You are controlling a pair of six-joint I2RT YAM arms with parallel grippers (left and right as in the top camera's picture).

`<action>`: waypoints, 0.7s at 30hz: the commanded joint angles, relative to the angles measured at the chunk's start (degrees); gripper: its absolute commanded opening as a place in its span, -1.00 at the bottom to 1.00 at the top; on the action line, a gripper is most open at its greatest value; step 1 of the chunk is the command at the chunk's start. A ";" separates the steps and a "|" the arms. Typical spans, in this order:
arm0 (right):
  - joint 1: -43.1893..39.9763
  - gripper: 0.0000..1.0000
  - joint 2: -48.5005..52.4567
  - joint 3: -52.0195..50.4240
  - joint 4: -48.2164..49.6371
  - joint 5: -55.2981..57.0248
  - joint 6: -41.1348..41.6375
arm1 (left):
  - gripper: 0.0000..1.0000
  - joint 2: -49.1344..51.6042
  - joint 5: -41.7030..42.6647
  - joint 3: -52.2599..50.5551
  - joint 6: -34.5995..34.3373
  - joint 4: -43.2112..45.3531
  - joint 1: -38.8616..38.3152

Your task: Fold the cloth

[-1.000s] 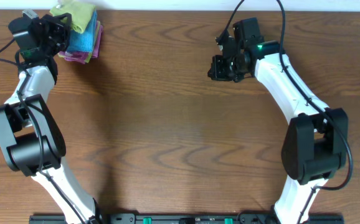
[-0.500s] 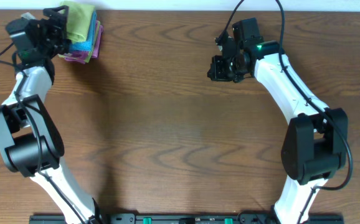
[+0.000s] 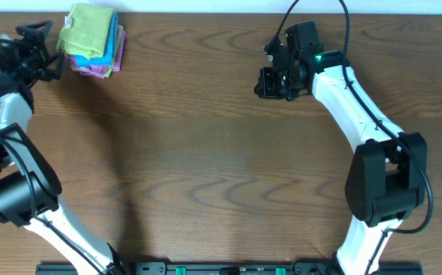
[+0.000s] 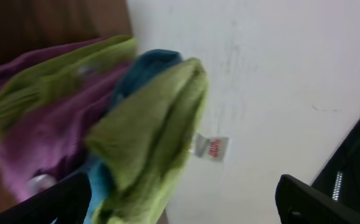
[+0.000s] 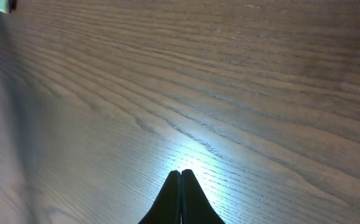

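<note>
Just ahead of the spread, empty left gripper (image 3: 45, 50), the lime-green microfibre cloth (image 3: 89, 29) lies folded atop a blue-and-pink cloth stack (image 3: 112, 52), well apart from the pressed-together right gripper (image 3: 267, 85).

Cloth (image 3: 89, 29) at about 10 o'clock on the bench (image 3: 221, 153), close to the far edge. Lime-green, plain, soft towelling, folded into a thick rumpled pad. I see it lying on top of a stack, with a blue cloth (image 3: 118, 42) and pink-purple cloths (image 3: 99, 70) peeking out beneath.
</note>
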 commanded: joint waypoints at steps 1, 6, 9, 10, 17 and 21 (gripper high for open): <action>0.39 -0.97 -0.52 0.52 0.00 -0.63 -0.76 | 0.91 -1.22 4.37 1.09 1.99 -2.29 2.45; 0.37 -0.97 -0.66 0.52 -0.13 -0.85 -1.88 | 0.91 -5.66 8.57 1.09 11.67 -10.03 5.31; 0.24 -0.97 -1.64 0.52 -0.76 -0.83 -2.75 | 0.91 -10.25 8.57 1.09 21.16 -17.90 5.55; 0.15 -0.97 -2.32 0.52 -0.90 -0.68 -2.75 | 0.91 -12.20 8.59 1.09 25.62 -21.40 5.53; -0.83 -0.99 -12.66 0.52 -4.92 5.40 -4.96 | 0.91 -26.45 -6.99 1.09 57.37 -55.06 1.38; -0.74 -0.92 -19.58 0.52 -10.62 10.19 -6.82 | 0.91 -32.68 -12.96 1.09 65.79 -64.32 -3.10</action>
